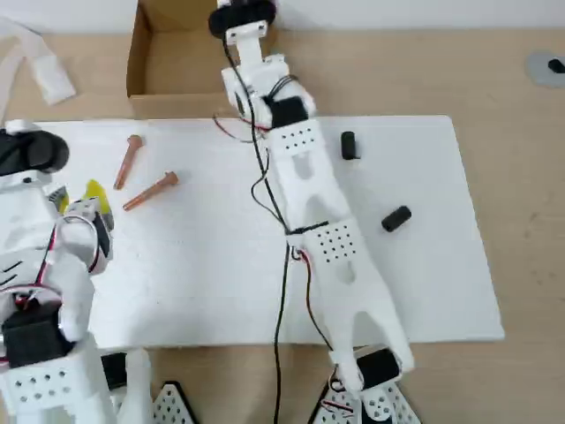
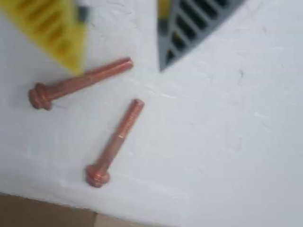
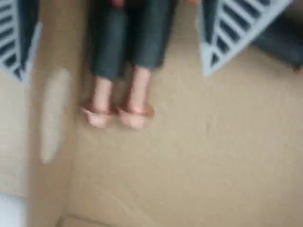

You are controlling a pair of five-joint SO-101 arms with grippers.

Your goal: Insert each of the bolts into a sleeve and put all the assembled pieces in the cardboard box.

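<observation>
Two copper bolts [image 1: 128, 161] [image 1: 150, 192] lie loose on the white foam board [image 1: 221, 283], left of centre. My left gripper [image 1: 88, 201] stands just beside them; in the left wrist view it is open [image 2: 119, 66], its yellow and grey fingers above the bolts [image 2: 78, 82] [image 2: 116, 142]. Two black sleeves [image 1: 350, 146] [image 1: 396, 218] lie on the board's right part. My right gripper [image 1: 243, 18] is inside the cardboard box [image 1: 168, 53], open [image 3: 114, 75] over two sleeved bolts [image 3: 106, 52] [image 3: 149, 47] lying side by side on the box floor.
Another dark piece [image 3: 279, 40] lies in the box, partly behind a finger. The right arm stretches across the board's middle, trailing a black cable [image 1: 282, 291]. White tape [image 1: 44, 75] lies at the back left, a grey disc [image 1: 547, 66] at the back right.
</observation>
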